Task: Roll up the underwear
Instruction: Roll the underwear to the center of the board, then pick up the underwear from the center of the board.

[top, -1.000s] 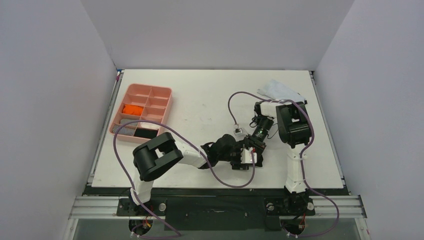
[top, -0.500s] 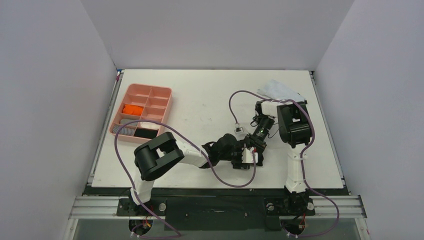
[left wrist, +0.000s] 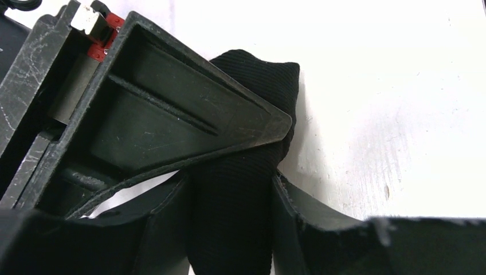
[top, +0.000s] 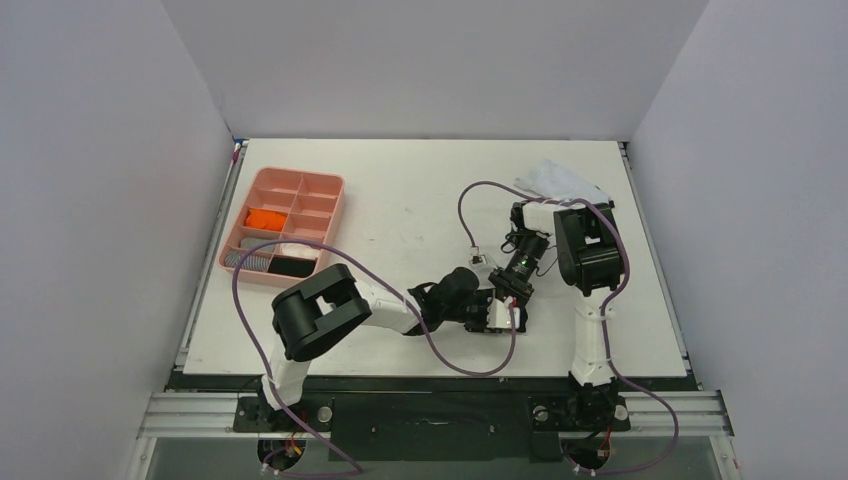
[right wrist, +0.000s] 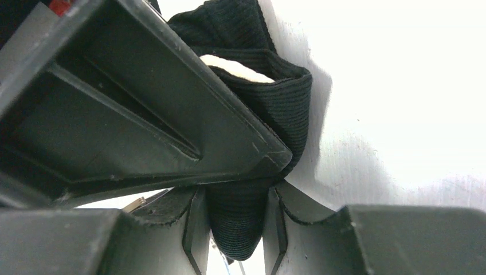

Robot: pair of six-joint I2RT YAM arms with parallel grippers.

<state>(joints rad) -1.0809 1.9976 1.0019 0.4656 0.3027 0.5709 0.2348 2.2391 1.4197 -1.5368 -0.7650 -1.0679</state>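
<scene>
Your left gripper and right gripper meet toward five o'clock on the white table, each part-closed and pinching the same bunched black ribbed-cloth underwear with a beige waistband, lying on the tabletop

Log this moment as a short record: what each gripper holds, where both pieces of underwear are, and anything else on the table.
left gripper: shut on the black underwear
right gripper: shut on the same garment, its beige waistband showing
black underwear: bunched between both grippers, low over the table
orange underwear: in a left-column compartment of the pink tray
roll progress: cannot tell
other: white cloth at the far right
</scene>
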